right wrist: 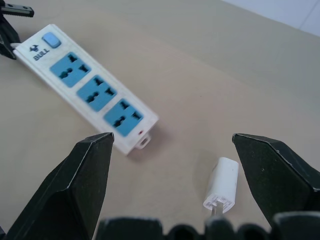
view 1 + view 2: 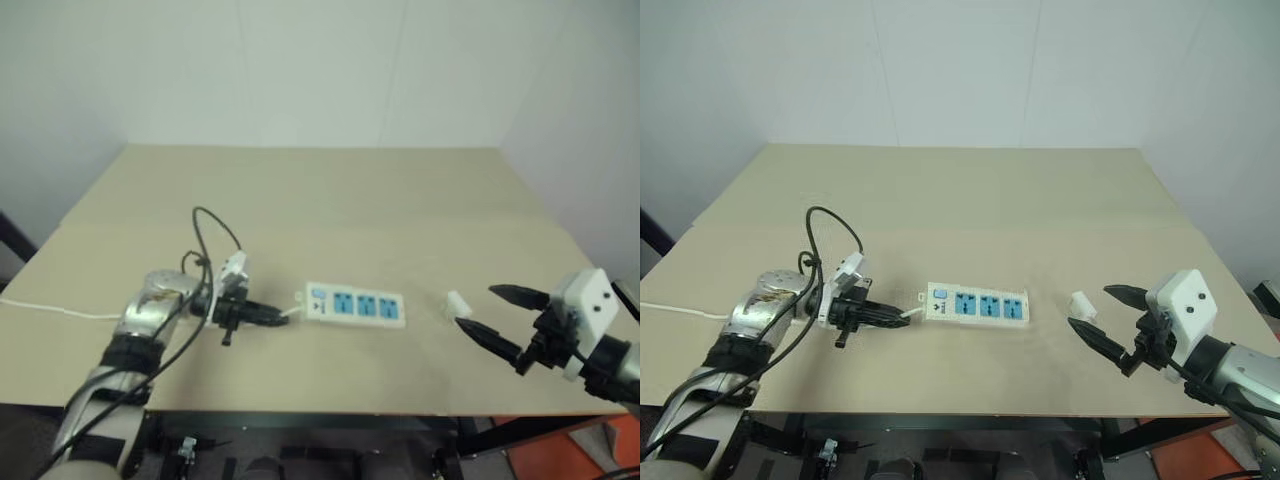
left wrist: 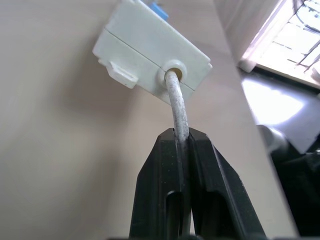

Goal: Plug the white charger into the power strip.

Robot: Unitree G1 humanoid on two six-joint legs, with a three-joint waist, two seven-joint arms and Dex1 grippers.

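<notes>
The power strip [image 2: 355, 305] is a white bar with three blue sockets, tilted up at its cord end near the table's front. In the left wrist view my left gripper [image 3: 182, 135] is shut on the strip's thin white cord [image 3: 176, 102], right where it leaves the strip's end [image 3: 150, 47]. The white charger [image 2: 458, 301] lies on the table just right of the strip, prongs toward me in the right wrist view [image 1: 222, 185]. My right gripper [image 2: 478, 308] stands open, its fingers to either side of the charger and a little short of it, touching nothing.
The rest of the white cord [image 2: 50, 308] trails off the beige table's [image 2: 330, 200] left edge. A black cable [image 2: 205, 235] loops above my left wrist. The table's front edge runs just below both grippers. An orange object [image 2: 600, 450] sits below the table at the right.
</notes>
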